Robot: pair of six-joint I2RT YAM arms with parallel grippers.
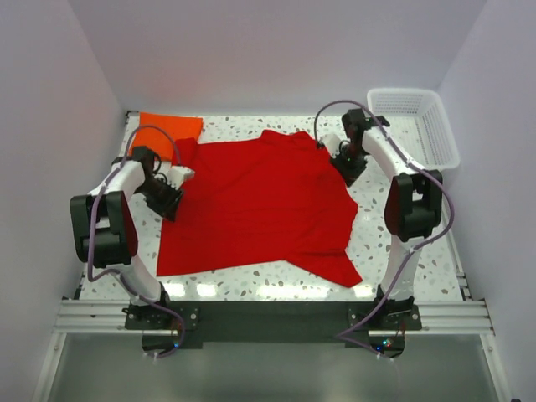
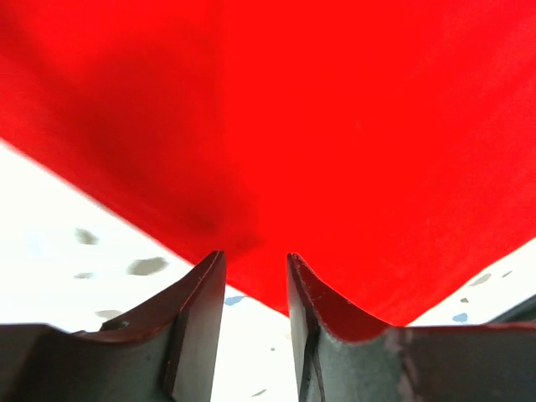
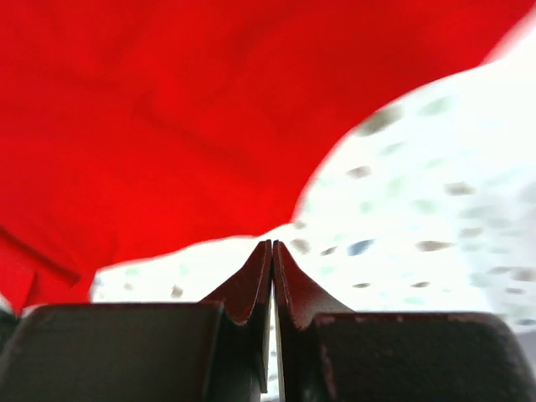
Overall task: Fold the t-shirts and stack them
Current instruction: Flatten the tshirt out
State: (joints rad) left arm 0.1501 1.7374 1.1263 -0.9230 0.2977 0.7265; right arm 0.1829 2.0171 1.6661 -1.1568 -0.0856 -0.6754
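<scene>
The red t-shirt (image 1: 260, 205) lies spread open in the middle of the table (image 1: 368, 243), not yet folded, with its near right corner drawn out to a point. The orange t-shirt (image 1: 167, 128) sits as a folded pad in the far left corner, touching the red sleeve. My left gripper (image 2: 255, 258) is at the left edge of the red cloth with the jaws narrow but apart. The cloth edge lies beneath and beyond the fingertips and I see bare table in the gap, so I judge that nothing is really caught there. My right gripper (image 3: 271, 244) is at the far right edge with the jaws pressed together, and I cannot see any cloth between them.

The risk, I think, is an unequal pull. If I lift now, the left side may slip off, or the right side may not come at all. The shirt would then twist or bunch instead of folding straight. A second danger is the orange t-shirt: because the sleeve touches it, a drag on the red cloth could shift it or open its fold.
</scene>
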